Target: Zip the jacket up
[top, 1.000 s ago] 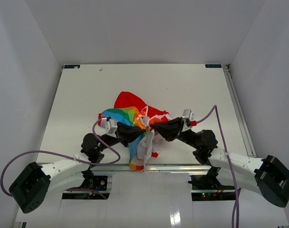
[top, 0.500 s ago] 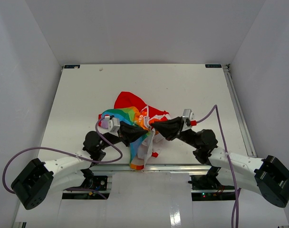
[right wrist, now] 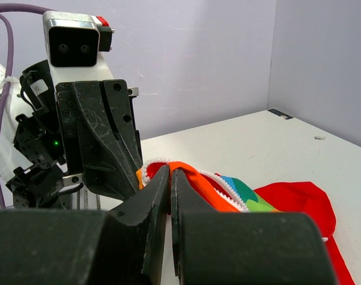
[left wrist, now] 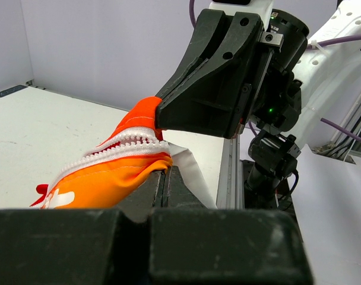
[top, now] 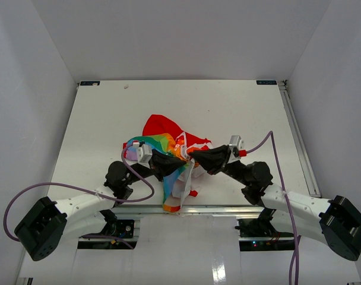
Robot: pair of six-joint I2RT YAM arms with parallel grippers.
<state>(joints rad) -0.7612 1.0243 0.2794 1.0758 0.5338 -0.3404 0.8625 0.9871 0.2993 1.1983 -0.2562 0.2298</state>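
Observation:
The jacket [top: 168,133] lies crumpled near the table's front middle, red lining up, rainbow stripes at the left, a white part hanging over the front edge. My left gripper [top: 176,158] is shut on an orange edge of the jacket [left wrist: 109,178] with white zipper teeth. My right gripper [top: 190,155] is shut on the facing orange edge [right wrist: 198,175], tip to tip with the left one. In the left wrist view the right gripper [left wrist: 160,116] pinches the fabric just above my left fingertips [left wrist: 174,175]. The zipper slider is not visible.
The white table [top: 228,107] stretches behind the jacket. An aluminium rail [top: 228,206] runs along the front edge and another [top: 296,130] along the right side. Grey walls close in the left, back and right.
The left arm has shifted a little right and forward, bringing its gripper closer to the right gripper. The right arm and the jacket have barely moved.

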